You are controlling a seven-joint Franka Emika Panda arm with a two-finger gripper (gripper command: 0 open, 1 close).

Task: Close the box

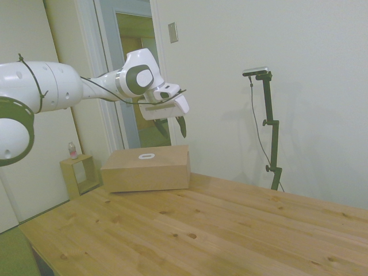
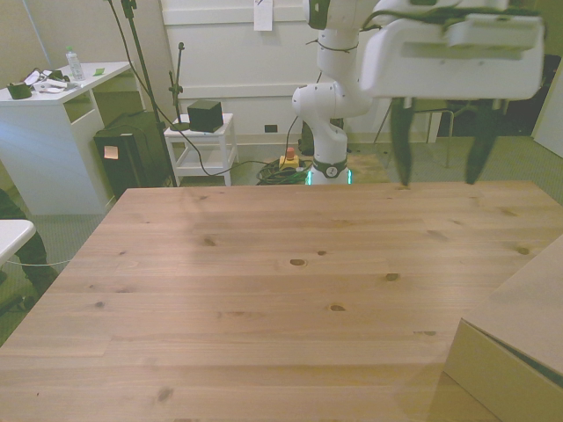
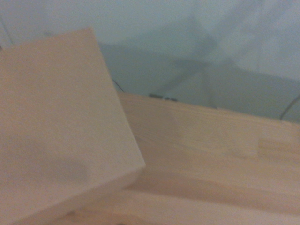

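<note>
**Inspector:** Report the surface and the room.

**Arm:** One wooden table (image 1: 230, 230), pale knotty planks, filling the lower half of the side view. A plain light wall stands behind it, with a doorway in the upper left of that frame. In the front view, a white desk (image 2: 53, 114) sits at the upper left and a small white cart (image 2: 201, 145) beside it.

**Inspector:** Where is the box?

**Arm:** One box (image 1: 146, 168), tan cardboard, at left of centre in the side view, resting on the table close to its far corner. The lid lies flat, with the white oval logo facing up. In the front view only a corner of it (image 2: 519, 343) shows at the lower right.

**Inspector:** Your jaws?

**Arm:** My gripper (image 2: 437, 145) hangs above the box, not touching it. The two fingers (image 2: 401, 141) are spread apart with nothing between them.

**Inspector:** Edges and free room?

**Arm:** The planks run bare from the box to the near and right edges. One small wooden cube shelf (image 1: 79, 174) stands off the table at the left of the side view, with one small bottle (image 1: 72, 150) on top.
</note>
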